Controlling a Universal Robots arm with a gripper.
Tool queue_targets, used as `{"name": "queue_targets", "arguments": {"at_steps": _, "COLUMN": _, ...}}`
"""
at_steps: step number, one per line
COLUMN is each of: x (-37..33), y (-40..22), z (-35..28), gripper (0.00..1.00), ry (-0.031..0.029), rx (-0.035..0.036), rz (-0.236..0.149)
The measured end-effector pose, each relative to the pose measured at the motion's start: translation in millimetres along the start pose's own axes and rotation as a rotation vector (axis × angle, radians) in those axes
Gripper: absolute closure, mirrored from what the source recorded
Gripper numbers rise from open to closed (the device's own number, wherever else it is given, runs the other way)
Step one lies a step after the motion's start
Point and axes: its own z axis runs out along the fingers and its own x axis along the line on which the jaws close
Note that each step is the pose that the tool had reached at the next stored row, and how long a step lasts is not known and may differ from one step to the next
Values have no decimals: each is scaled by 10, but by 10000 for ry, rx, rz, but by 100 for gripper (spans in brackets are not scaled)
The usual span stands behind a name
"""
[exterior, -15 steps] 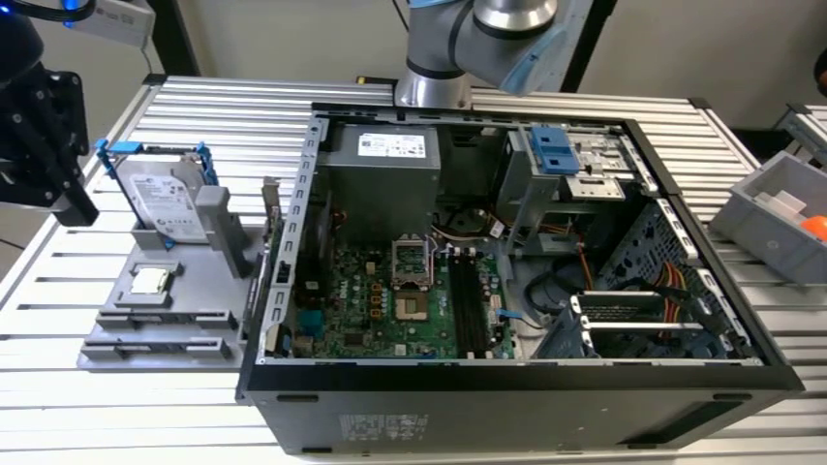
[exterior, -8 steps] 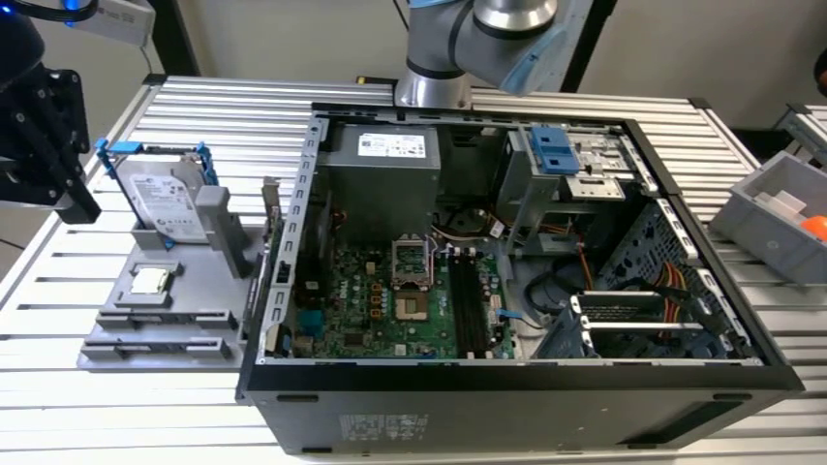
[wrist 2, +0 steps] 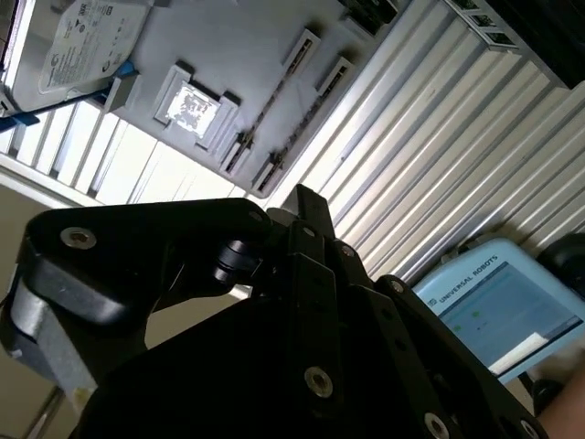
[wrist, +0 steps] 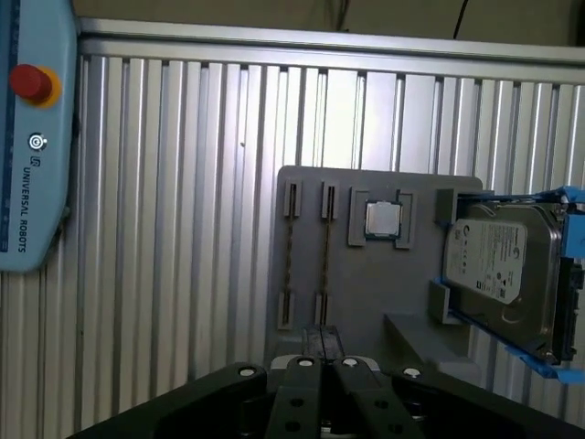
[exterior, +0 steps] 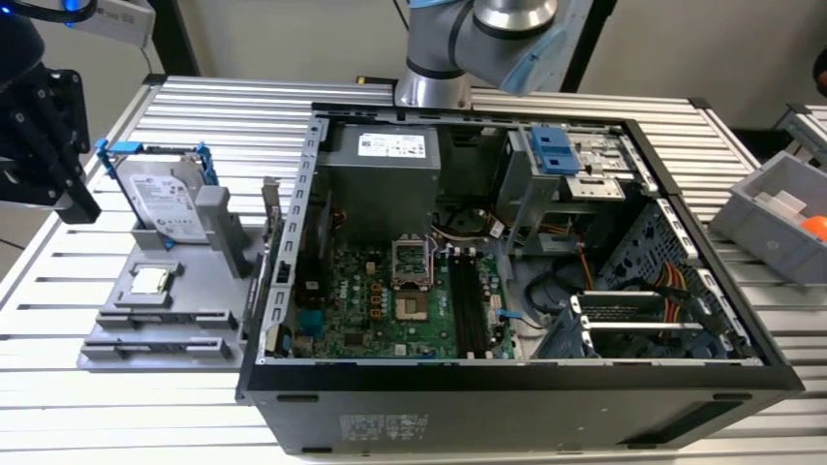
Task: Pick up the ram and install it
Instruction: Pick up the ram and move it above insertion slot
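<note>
**Exterior view.** The tool (exterior: 76, 199) hangs at the exterior view's far left, over the slatted tabletop (exterior: 207, 107). It is close beside the upright hard drive (exterior: 166, 199), which stands on the gray holder tray (exterior: 194, 334). The open computer case (exterior: 517, 397) takes up the centre of the frame, with the motherboard (exterior: 387, 310) exposed. The arm base (exterior: 440, 68) stands behind the case at upper centre.

**First wrist view.** The tool's fingers (wrist: 309, 346) are pressed together with nothing between them. The ram (wrist: 326, 251) stands edge-on in a slot of the holder tray and shows as a thin line just beside the CPU chip (wrist: 382, 219). A second stick (wrist: 291, 251) occupies the parallel slot. The tool is in line with the ram's slot and does not touch it. A teach pendant (wrist: 32, 165) lies well apart.

**Second wrist view.** The ram (wrist 2: 271, 98) lies between the CPU chip (wrist 2: 192, 105) and the second stick (wrist 2: 306, 123). The tool (wrist 2: 302, 194) is clear of all three.
</note>
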Motion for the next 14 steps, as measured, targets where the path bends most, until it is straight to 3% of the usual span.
{"name": "queue_targets", "arguments": {"at_steps": 11, "x": 0, "y": 0, "z": 0, "gripper": 100, "ry": 0, "rx": 0, "rz": 26}}
{"name": "queue_targets", "arguments": {"at_steps": 12, "x": 0, "y": 0, "z": 0, "gripper": 0, "ry": 0, "rx": 0, "rz": 26}}
{"name": "queue_targets", "arguments": {"at_steps": 14, "x": 0, "y": 0, "z": 0, "gripper": 0, "ry": -1, "rx": 0, "rz": 24}}
